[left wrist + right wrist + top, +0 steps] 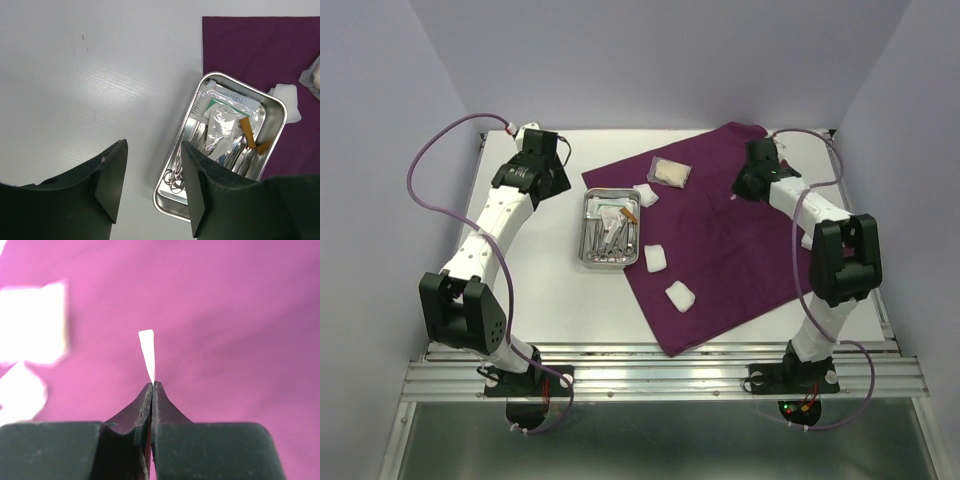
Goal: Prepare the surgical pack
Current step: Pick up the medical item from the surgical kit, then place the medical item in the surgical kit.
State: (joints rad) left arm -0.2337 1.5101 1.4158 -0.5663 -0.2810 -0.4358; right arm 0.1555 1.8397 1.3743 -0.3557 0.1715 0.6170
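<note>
Arm bases sit lowest in the top view. Tray (584, 228) lies at the left edge of the cloth (740, 265), partly on it, w/ instruments and packets inside, too small to sort. Three gauze squares (656, 260) lie on the cloth right of the tray; a clear packet (671, 172) lies further back. L gripper (538, 138) hangs over the table (580, 310), just left of the tray; can't read its jaws here. R gripper (742, 188) points down at the cloth's far part.

L wrist: L gripper (150, 185) has its fingers apart, nothing between, over bare table (75, 75) beside the tray (165, 200). Inside: clear packets (222, 127) and printed paper on top, scissors/forceps (180, 177) under them w/ only ring handles clear, two brown strips (247, 132). One gauze (287, 100) touches the tray's far corner on the cloth (250, 45); the view's edge cuts another packet off.

R wrist: R gripper (151, 390) is pinched tight on a thin white slip (147, 352), seen edge-on; can't tell what it is. Cloth (240, 315) fills the view, washed out to pink. White blurs (35, 322) at left are overexposed.
</note>
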